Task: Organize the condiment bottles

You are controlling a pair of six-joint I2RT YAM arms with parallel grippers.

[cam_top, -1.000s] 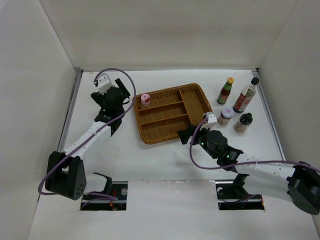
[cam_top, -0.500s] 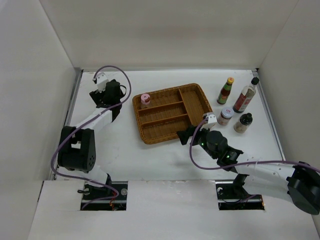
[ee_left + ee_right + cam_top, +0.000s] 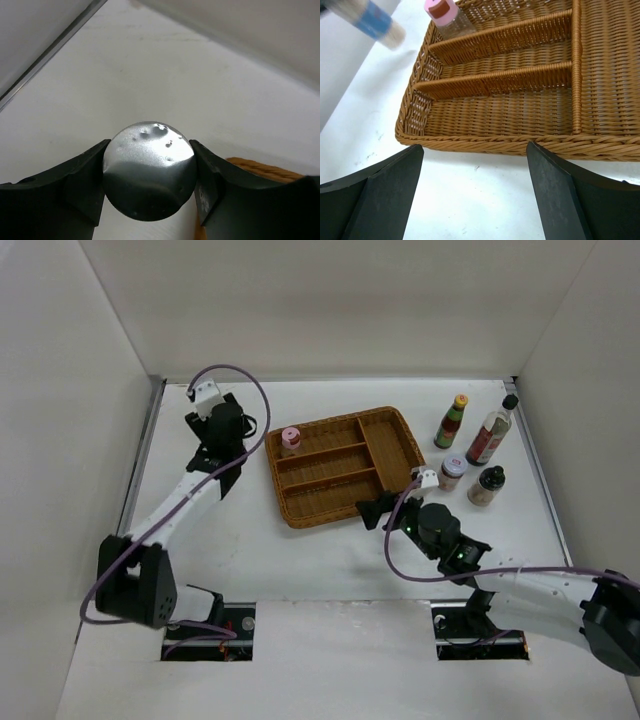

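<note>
At the upper left of the overhead view, the left gripper [image 3: 230,427] is clamped on the grey-capped, blue-label jar [image 3: 150,175], just left of the brown wicker divided tray [image 3: 495,142]. Over the last second its arm has re-posed and brought the jar slightly nearer the tray, so we judge a placement is close. The small pink-lidded jar [image 3: 290,438] stands unmoved in the tray's upper-left compartment. Below the tray's lower edge the right gripper [image 3: 474,160] hangs empty, jaws apart, barely shifted. At the right, the slim green yellow-capped bottle [image 3: 452,422], tall dark-red black-capped sauce bottle [image 3: 491,432], white-lidded jar [image 3: 450,473] and dark shaker [image 3: 486,486] stand untouched on the white table [image 3: 250,540].
</note>
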